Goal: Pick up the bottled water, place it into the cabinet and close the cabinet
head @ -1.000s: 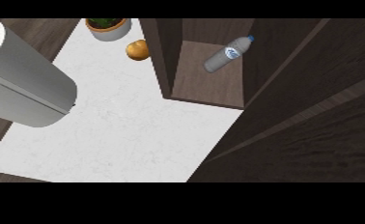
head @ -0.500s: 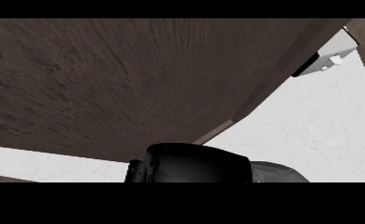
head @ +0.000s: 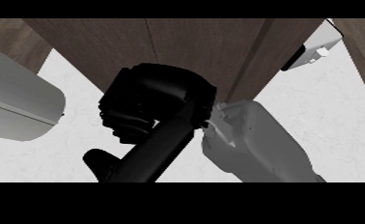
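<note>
Bottled water shows nowhere in this view; I judge it sits inside the cabinet [head: 178, 44], behind the dark wooden panel that spreads above and beyond my right hand [head: 153, 105]. That hand is a black mass lying against the panel's lower edge, with its grey forearm [head: 257, 146] trailing down to the right. I cannot tell whether it is spread, pressed together or pinching anything. A grey cylindrical object shows well off to the hand's left, standing on the counter.

From here the door could stop short of closing if my hand slips off the edge sideways, and since I cannot see the bottle, it might be jutting out and blocking the door.

Half a second ago the wood filled most of the view and my hand sat low at the bottom edge. Now the hand is higher up, more white counter [head: 321, 102] shows to its left, and the grey cylindrical object has appeared.
</note>
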Action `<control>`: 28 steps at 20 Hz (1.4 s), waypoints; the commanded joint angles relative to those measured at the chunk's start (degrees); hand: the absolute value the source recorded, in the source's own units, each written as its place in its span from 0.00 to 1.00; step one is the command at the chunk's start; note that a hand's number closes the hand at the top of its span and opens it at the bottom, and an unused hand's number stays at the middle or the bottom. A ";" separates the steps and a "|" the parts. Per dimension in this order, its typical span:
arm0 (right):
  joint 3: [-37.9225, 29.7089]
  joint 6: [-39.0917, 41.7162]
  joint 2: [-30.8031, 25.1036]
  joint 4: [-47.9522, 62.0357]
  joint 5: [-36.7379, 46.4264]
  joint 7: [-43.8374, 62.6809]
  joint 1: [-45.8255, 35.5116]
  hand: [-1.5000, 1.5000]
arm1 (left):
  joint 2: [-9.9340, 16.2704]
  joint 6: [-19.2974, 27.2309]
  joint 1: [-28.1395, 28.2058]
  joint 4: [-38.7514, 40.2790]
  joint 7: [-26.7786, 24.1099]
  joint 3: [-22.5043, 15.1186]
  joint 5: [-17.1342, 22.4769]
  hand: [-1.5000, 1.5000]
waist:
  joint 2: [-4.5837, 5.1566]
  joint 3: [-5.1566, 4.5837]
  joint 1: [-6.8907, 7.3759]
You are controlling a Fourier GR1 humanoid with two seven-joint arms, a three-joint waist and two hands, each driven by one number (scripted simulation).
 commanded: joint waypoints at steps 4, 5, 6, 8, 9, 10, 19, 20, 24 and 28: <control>-7.46 7.97 -1.59 11.10 -1.26 -2.72 -0.34 1.00 | -4.33 -3.62 -1.23 3.03 0.95 2.50 -0.20 0.00 | 0.23 0.03 -2.66; -7.33 6.24 -0.21 12.76 0.90 -4.12 -1.00 1.00 | -5.14 -3.74 2.09 -1.21 1.22 3.87 -1.28 0.00 | 0.08 0.08 -2.10; -9.06 9.70 -2.15 15.33 0.30 -5.02 -0.35 1.00 | -4.58 -8.73 4.38 1.02 -0.10 6.16 -1.93 0.00 | 0.10 0.07 -1.51; -10.57 10.41 -1.31 19.93 2.66 -8.47 -1.74 1.00 | -6.46 -7.47 3.15 1.02 0.59 5.50 -3.34 0.00 | 0.21 0.04 -1.67; -10.22 11.12 -2.70 18.41 3.58 -9.28 1.43 1.00 | -5.23 -7.55 3.87 -0.24 2.53 7.83 -0.05 0.00 | 0.13 0.10 -2.13; -14.17 10.35 -2.76 21.34 2.62 -8.87 -5.86 1.00 | -7.30 -5.29 4.02 -2.42 2.76 6.71 -2.35 0.00 | 0.18 0.08 -1.70; -16.81 14.47 -4.35 31.43 12.35 -19.43 -12.05 1.00 | -9.51 -6.32 2.16 -3.87 7.34 7.44 -1.61 0.00 | 0.54 0.05 -1.09; -16.31 14.02 -3.61 30.02 13.44 -21.23 -10.40 1.00 | -8.63 -7.43 1.43 -2.21 7.97 8.82 -0.51 0.00 | 0.38 0.04 -1.71; -17.73 11.35 -3.81 28.83 16.09 -24.27 -11.89 0.00 | -10.18 -7.04 0.69 -2.57 8.51 7.07 -2.74 0.00 | 0.29 0.01 -1.99; -20.23 8.69 -4.71 30.49 16.17 -22.52 -17.90 0.00 | -10.56 -5.51 -1.25 -2.71 9.11 6.95 -3.69 0.00 | 0.48 -0.05 -1.85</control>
